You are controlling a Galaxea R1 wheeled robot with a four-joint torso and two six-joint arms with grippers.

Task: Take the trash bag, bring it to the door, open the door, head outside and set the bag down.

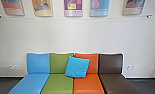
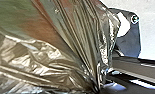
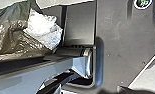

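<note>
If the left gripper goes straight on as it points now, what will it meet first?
Probably the trash bag, whose crinkled film looks near in the left wrist view; exact depth is unclear.

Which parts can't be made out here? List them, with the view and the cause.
- Tops of the posters: head view, cut by the top edge.
- Front of the sofa: head view, cut by the bottom edge.
- Backrests behind the blue cushion: head view, hidden by it.
- Rest of the trash bag: both wrist views, cut by the left edge.
</note>
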